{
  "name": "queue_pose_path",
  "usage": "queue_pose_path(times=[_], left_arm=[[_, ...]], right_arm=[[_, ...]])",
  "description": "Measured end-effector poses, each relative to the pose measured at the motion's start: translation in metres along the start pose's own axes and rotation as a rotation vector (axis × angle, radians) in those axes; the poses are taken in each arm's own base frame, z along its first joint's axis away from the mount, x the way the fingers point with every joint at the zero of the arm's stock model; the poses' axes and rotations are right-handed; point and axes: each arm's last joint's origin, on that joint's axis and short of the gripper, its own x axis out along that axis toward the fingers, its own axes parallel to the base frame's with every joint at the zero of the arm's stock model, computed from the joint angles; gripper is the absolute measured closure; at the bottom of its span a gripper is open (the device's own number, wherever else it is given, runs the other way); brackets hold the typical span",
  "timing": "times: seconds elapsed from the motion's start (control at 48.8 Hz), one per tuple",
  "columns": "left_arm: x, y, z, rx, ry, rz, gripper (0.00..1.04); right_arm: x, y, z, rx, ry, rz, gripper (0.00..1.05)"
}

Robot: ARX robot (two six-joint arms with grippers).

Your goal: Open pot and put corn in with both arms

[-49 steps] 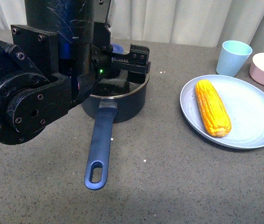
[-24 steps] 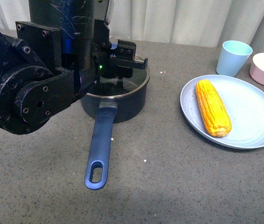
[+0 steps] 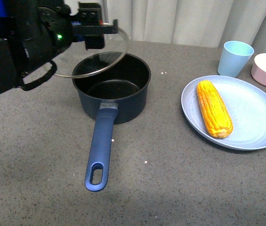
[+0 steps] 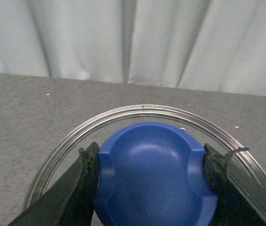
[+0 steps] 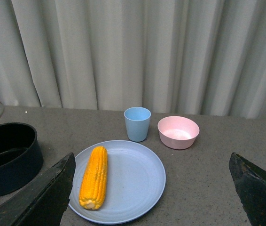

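Gripping blue knob (image 4: 152, 181) of glass lid (image 3: 95, 63), left hand (image 4: 150, 157) holds it tilted over pot (image 3: 121, 101) below; pot handle points toward robot. Right hand (image 5: 152, 195) open; corn (image 5: 94, 176) on plate (image 5: 137, 181) ahead, lying lengthwise away from it.

Front: angled down on pot (image 3: 126, 103), corn (image 3: 214, 109). Left wrist: tight on lid knob (image 4: 154, 174), apparently facing curtain (image 4: 133, 42). Right wrist: set back, shares both.

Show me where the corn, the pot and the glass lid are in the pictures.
corn (image 3: 214, 108), front view, middle of cob.
pot (image 3: 130, 106), front view, front outer wall.
glass lid (image 4: 154, 174), left wrist view, blue knob.
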Motion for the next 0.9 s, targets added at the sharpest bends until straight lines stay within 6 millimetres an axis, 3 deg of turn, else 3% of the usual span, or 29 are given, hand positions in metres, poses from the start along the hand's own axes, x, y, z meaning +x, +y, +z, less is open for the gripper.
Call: queue_pose_path(times=[0.246, 0.431, 0.595, 0.902], left_arm=[[0.014, 0.068, -0.024, 0.018, 0.05, 0.16, 0.47], [0.026, 0.096, -0.033, 0.009, 0.065, 0.231, 0.47], [0.033, 0.102, -0.05, 0.017, 0.087, 0.226, 0.47], [0.042, 0.095, -0.083, 0.02, 0.106, 0.176, 0.47]], right_arm=[[0.0, 0.0, 0.0, 0.0, 0.0, 0.0, 0.09], [0.0, 0.0, 0.0, 0.0, 0.0, 0.0, 0.09], [0.0, 0.0, 0.0, 0.0, 0.0, 0.0, 0.09], [0.0, 0.0, 0.0, 0.0, 0.0, 0.0, 0.09]])
